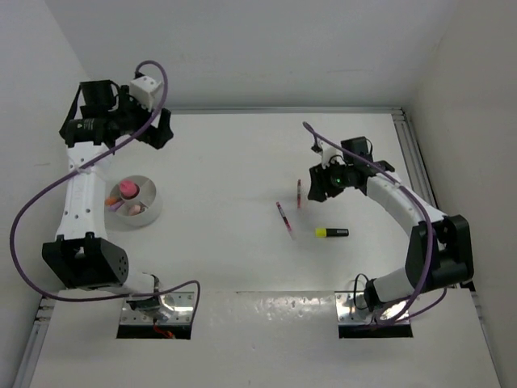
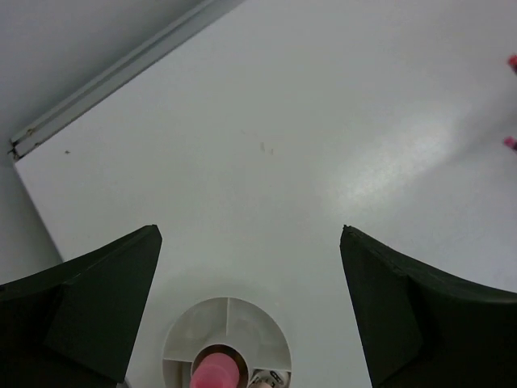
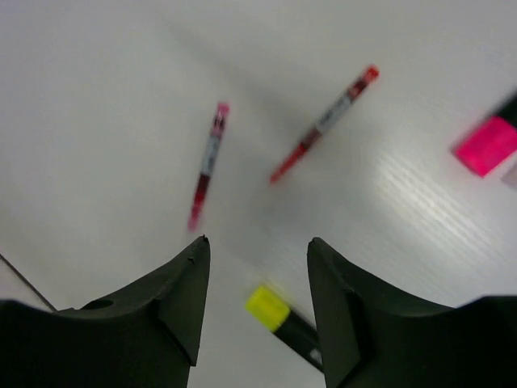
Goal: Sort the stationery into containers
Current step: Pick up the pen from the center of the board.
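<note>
The round pale dish (image 1: 148,212) sits at the left and holds a thick pink-red object (image 1: 128,189) and other small items. In the left wrist view the dish (image 2: 242,323) has dividers, and the thick pink object (image 2: 213,374) stands in its centre. My left gripper (image 1: 160,129) (image 2: 250,230) is open and empty, raised beyond the dish. A pink pen (image 1: 284,219) (image 3: 208,162), a red pen (image 1: 299,194) (image 3: 323,123) and a yellow-black highlighter (image 1: 332,233) (image 3: 283,319) lie on the table. My right gripper (image 1: 317,183) (image 3: 257,242) is open and empty above them, with the yellow cap showing between its fingers.
A bright pink item (image 3: 485,145) lies at the right edge of the right wrist view. A whitish printed item (image 2: 271,378) lies in the dish. Purple cables (image 1: 48,194) loop along both arms. A rail (image 1: 408,153) borders the table's right side, and walls enclose it.
</note>
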`<state>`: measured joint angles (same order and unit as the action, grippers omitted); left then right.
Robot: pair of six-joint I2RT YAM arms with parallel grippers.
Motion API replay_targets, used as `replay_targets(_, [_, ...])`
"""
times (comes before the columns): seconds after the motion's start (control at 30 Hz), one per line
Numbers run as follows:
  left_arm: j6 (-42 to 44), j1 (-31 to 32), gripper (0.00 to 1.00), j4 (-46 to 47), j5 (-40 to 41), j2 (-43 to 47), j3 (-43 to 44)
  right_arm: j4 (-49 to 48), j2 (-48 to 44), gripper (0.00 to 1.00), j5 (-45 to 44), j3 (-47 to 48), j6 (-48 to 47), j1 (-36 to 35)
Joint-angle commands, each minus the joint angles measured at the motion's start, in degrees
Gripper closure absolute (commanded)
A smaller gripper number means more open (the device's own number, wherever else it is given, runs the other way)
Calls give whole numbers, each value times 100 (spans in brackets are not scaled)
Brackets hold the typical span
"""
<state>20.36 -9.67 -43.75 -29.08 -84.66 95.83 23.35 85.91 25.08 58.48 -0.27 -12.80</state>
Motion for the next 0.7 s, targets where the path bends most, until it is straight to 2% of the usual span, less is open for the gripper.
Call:
replay_targets(0.0, [1229, 325, 0, -581, -220, 450, -301, 826, -531, 48, -144, -380, -1630, 233])
replay_targets(0.07, [1400, 483, 0, -705, -326, 652, -503, 1582, -593, 45, -179, -477, -2551, 278])
replay_targets(0.23, [935, 388, 2, -178, -1018, 846, -1030, 2348, -540, 34, -258, -671, -3557, 532])
replay_targets(0.37, [592, 405, 2, -38, -1231, 943, -1365, 2411, -409, 30, -355, -829, -4400, 673])
replay_targets(0.57, [320, 308, 1, 15, -1144, 969, -1409, 2586, 171, 30, -188, -566, -5086, 673])
replay_targets(0.67, [66, 238, 1, 111, -1056, 960, -1444, 2193, 365, 30, -293, -740, -5368, 612])
